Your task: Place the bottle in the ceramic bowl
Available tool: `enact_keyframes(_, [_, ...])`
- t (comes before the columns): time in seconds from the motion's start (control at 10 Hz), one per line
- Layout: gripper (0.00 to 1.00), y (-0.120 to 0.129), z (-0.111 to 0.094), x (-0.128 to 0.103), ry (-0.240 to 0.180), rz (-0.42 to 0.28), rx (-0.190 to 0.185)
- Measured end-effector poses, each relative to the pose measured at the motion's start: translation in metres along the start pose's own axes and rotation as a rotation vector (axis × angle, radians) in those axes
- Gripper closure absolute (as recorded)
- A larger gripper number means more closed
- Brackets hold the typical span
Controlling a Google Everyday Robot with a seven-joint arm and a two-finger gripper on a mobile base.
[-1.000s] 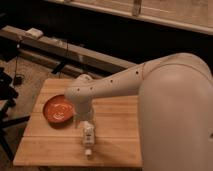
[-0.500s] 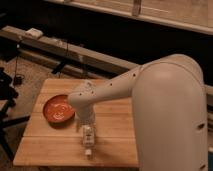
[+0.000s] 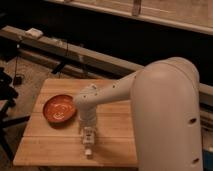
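Note:
The orange-red ceramic bowl (image 3: 58, 109) sits on the left part of the wooden table (image 3: 112, 122). My gripper (image 3: 88, 140) hangs down from the white arm (image 3: 107, 95), right of the bowl and toward the table's front edge. A small whitish bottle (image 3: 88, 151) shows at the gripper's tip, close to the table top. It is not held but resting on the wood. The bottle is apart from the bowl, about one bowl width from its rim.
The table's front edge (image 3: 75, 164) is close below the gripper. The arm's large white link (image 3: 167, 115) fills the right side. A long rail (image 3: 100, 59) and cables lie on the floor behind. A dark stand (image 3: 6, 100) is at the left.
The arm's large white link has swung left and now covers more of the table's right side. The gripper has come down toward the bottle, which has stayed at nearly the same spot. The bowl has not moved.

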Motion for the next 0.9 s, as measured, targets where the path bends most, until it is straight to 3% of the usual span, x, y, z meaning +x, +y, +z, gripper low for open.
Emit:
enact_keyframes(0.3, [0.38,0.000,0.010,-0.006,0.013,-0.011,0.000])
enact_keyframes(0.7, [0.78,-0.002,0.008,-0.013,0.031,-0.013,0.018])
enact_keyframes(0.9, [0.97,-0.005,-0.015,-0.023,0.020,-0.019,0.022])
